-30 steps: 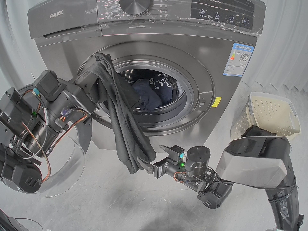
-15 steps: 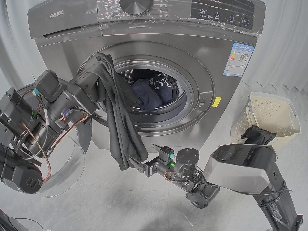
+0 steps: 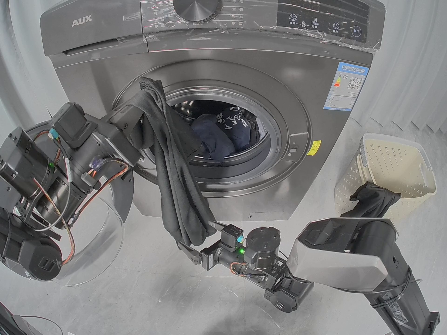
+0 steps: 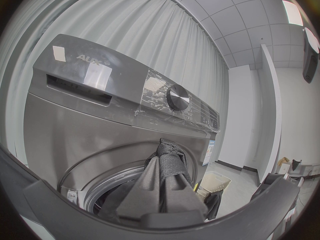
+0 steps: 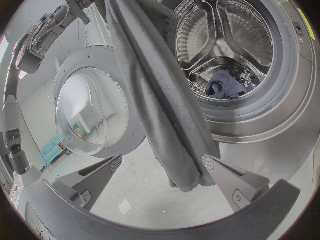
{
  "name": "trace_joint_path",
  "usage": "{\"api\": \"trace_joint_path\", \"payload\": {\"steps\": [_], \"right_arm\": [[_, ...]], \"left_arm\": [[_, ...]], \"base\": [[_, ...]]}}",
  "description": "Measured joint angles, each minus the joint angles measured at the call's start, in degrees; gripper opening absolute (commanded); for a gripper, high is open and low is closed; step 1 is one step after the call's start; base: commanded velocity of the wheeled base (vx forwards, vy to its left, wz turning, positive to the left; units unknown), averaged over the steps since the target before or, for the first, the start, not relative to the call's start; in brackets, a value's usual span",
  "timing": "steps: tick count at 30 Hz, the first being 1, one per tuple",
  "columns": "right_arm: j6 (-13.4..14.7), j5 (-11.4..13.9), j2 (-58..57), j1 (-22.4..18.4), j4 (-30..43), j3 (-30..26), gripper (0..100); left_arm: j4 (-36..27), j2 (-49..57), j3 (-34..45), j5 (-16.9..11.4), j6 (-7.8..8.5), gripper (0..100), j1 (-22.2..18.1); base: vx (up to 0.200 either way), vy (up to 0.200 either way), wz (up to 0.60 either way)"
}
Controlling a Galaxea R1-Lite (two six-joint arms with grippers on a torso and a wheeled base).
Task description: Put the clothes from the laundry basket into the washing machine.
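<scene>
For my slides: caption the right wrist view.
Open right end effector at the lower end of the hanging dark garment, before the open washing machine.

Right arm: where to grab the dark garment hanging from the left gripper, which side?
Probably the free bottom end of the dark garment, from below. The left gripper pins its top, so it hangs as one narrow fold in front of the washing machine; the open right gripper sits just below.
</scene>
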State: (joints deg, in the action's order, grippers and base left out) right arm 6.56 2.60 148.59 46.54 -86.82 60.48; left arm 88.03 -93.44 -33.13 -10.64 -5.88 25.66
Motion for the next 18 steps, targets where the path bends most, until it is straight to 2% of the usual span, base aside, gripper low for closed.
{"api": "trace_joint_path", "payload": {"steps": [2, 3, 11, 18], "right_arm": [[0.01, 0.0, 0.41, -0.05, 0.0, 1.32, 100], [0.04, -0.06, 0.77, -0.18, 0.04, 2.17, 0], [0.83, -0.41, 2.16, -1.1, -0.88, 5.23, 0], [0.83, -0.5, 0.52, -1.54, -1.04, 1.82, 0]], "left_arm": [[0.02, 0.0, 0.0, -0.02, 0.0, 0, 0.0], [0.02, 0.0, 0.0, 0.0, 0.0, 0, -0.01], [0.1, -0.07, 0.0, -0.06, 0.0, 0, -0.06], [0.11, -0.09, 0.06, -0.2, 0.0, 0, -0.23]], "base": [[0.0, 0.0, 0.0], [0.0, 0.0, 0.0], [0.0, 0.0, 0.0], [0.0, 0.0, 0.0]]}}
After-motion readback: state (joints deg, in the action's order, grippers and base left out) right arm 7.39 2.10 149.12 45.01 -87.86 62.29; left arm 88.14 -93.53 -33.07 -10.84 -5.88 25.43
